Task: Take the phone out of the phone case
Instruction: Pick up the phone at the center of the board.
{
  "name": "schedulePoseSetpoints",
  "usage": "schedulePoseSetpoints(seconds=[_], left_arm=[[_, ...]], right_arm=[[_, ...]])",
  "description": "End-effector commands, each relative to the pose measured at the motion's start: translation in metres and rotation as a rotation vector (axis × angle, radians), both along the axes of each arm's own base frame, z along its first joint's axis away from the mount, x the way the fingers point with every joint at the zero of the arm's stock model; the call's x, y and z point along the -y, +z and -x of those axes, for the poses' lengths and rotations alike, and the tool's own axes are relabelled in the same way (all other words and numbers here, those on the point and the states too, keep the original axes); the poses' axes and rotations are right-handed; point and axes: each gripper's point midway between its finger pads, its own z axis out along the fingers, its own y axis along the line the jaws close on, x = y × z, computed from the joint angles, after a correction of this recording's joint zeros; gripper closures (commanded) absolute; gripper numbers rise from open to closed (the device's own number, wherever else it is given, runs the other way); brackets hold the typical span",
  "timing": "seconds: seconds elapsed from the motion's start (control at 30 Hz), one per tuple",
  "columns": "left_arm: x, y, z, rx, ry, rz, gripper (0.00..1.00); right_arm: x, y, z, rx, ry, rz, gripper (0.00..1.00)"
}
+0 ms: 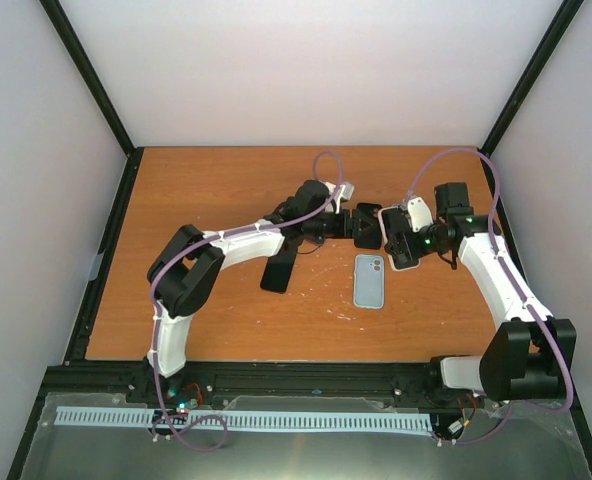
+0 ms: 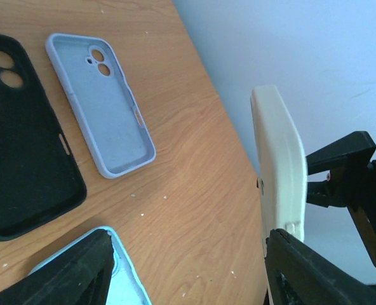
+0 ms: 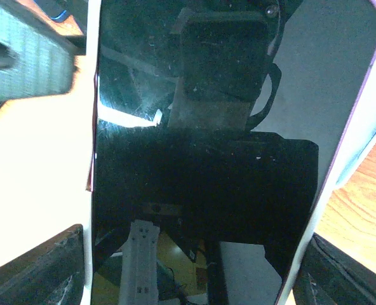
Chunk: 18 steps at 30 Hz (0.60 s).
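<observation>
My right pincer [image 1: 406, 243] is clamped on the white phone case [image 2: 278, 165] with the phone [image 3: 201, 127] seated in it. It holds them up off the tabletop [image 1: 206, 190], the dark screen facing my right wrist. My left pincer [image 2: 189, 236] stands apart. One of its fingers [image 2: 328, 273] is at the case's lower edge, though I cannot tell if it touches. The other is well clear. Below lie an empty lavender case [image 2: 99, 101] and an empty black case [image 2: 23, 140], near each other, insides up.

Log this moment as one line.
right claw: gripping cased phone, raised | left claw: open beside it | blue case, black case: empty, flat
</observation>
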Motion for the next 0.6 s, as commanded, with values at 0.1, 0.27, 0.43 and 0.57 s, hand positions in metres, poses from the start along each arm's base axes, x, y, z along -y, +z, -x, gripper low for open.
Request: schedulePoseSetpoints(seconds=[0.1,0.27,0.43,0.57], left_arm=[[0.021,0.028,-0.004,0.001,-0.068,0.122,0.37],[0.027,0.026,-0.002,-0.011,-0.083,0.136,0.41],[0.018,0.031,-0.001,0.003,-0.040,0.152,0.41],[0.017,0.036,0.000,0.026,-0.041,0.162,0.38]], right_arm=[[-0.009,0.014,-0.007,0.078,0.002,-0.027,0.45],[-0.009,0.012,-0.009,0.077,-0.005,-0.024,0.45],[-0.004,0.010,-0.014,0.074,-0.035,-0.005,0.45],[-0.007,0.009,-0.015,0.067,-0.026,-0.019,0.45]])
